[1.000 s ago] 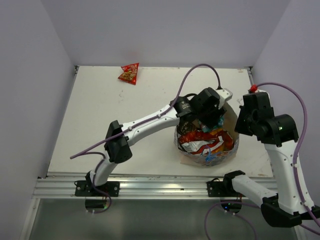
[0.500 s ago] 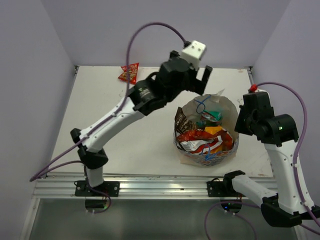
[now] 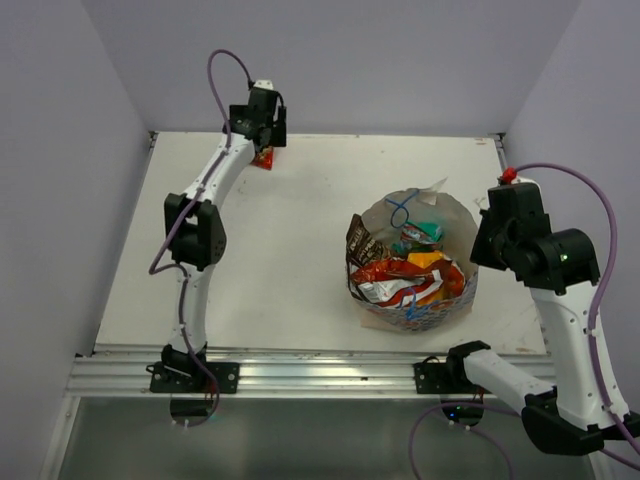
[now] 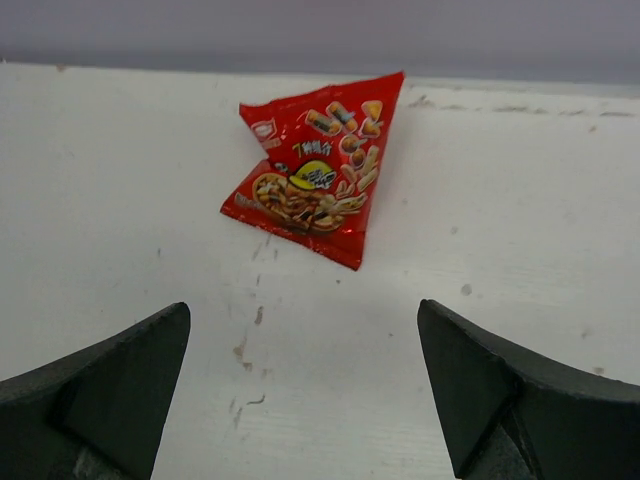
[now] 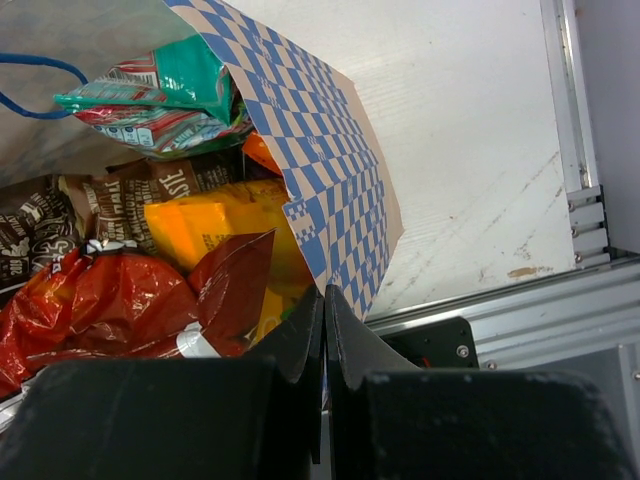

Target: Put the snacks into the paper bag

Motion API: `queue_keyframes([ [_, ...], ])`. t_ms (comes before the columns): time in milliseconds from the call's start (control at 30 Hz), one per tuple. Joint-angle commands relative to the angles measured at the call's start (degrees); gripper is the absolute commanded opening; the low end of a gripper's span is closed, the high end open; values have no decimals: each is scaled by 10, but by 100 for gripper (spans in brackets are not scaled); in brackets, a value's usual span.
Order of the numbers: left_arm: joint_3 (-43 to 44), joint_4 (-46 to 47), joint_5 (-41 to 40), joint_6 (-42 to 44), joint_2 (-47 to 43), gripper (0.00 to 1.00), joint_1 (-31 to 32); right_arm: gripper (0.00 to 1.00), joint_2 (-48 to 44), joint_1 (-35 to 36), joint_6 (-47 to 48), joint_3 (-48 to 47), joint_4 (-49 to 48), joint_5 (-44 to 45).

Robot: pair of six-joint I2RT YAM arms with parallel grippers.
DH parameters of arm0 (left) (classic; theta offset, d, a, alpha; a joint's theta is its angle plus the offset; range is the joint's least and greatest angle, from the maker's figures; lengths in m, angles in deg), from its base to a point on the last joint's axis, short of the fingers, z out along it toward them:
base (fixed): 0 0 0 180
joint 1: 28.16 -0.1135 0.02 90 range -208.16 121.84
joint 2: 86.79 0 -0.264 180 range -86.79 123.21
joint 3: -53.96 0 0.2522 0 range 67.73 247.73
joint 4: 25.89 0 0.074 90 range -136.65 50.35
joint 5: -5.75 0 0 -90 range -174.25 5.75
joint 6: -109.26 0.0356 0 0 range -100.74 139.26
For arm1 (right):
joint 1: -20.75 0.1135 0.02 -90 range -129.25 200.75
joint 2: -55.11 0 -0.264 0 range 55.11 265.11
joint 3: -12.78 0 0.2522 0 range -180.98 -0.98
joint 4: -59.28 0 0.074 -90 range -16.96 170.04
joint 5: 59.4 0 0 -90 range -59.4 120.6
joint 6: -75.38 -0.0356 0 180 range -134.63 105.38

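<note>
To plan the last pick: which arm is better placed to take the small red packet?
Left: the left gripper is open just before the small red packet; the right gripper is shut on the paper bag rim.

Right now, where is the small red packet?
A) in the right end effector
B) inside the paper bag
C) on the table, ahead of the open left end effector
C: the red packet lies on the table just ahead of the open left end effector, untouched.
</note>
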Motion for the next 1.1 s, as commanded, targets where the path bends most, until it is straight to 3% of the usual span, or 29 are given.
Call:
queue_keyframes([
  [0, 37, 29, 22, -18, -6, 100, -31, 1, -1, 2, 6, -35, 71, 9],
  [533, 87, 144, 104, -5, 190, 100, -76, 0, 51, 2, 1, -23, 94, -13],
  [1000, 101, 176, 145, -13, 268, 100, -107, 0, 94, 3, 3, -35, 85, -18],
  [1033, 101, 178, 147, -13, 271, 87, -107, 0, 94, 3, 3, -35, 85, -18],
  [1067, 101, 179, 152, -13, 271, 68, -108, 0, 95, 2, 2, -36, 87, -18],
])
